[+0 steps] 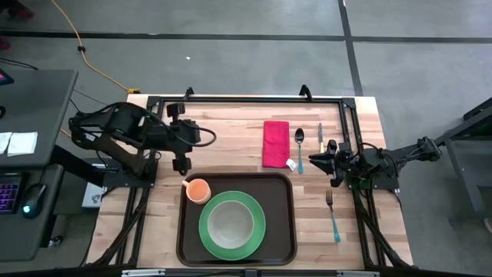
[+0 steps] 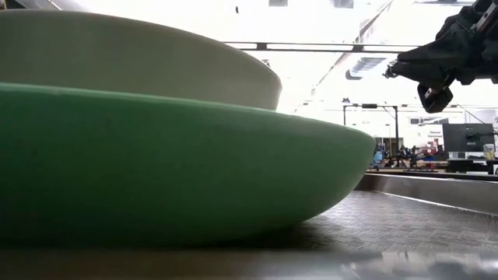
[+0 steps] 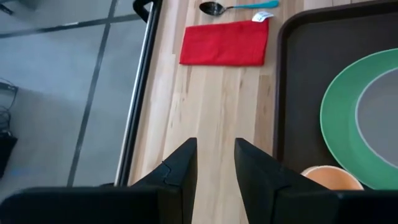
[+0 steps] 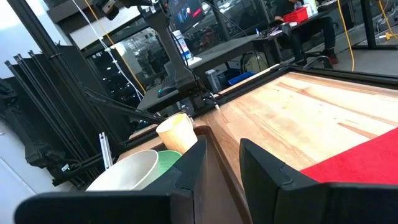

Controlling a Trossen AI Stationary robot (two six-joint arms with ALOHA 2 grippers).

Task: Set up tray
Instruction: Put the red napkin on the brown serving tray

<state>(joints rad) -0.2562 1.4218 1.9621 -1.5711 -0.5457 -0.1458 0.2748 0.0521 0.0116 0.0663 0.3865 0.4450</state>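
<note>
Green plate (image 1: pixel 232 225) with a pale bowl (image 1: pixel 230 221) in it fills my low view, sitting on the tray (image 1: pixel 283 192), which lies at the near middle of the wooden table (image 1: pixel 231 138). An orange cup (image 1: pixel 198 189) stands in the tray's corner nearest my left arm. My left gripper (image 1: pixel 181 163) hovers over bare wood just beyond that corner, jaws narrowly apart and holding nothing. Beyond the tray lie a red napkin (image 1: pixel 276 143), a teal-handled spoon (image 1: pixel 300 148) and a knife (image 1: pixel 320 135); a fork (image 1: pixel 332 215) lies beside the tray. My right gripper (image 1: pixel 312 159) hangs by the spoon, jaws narrowly parted, empty.
</note>
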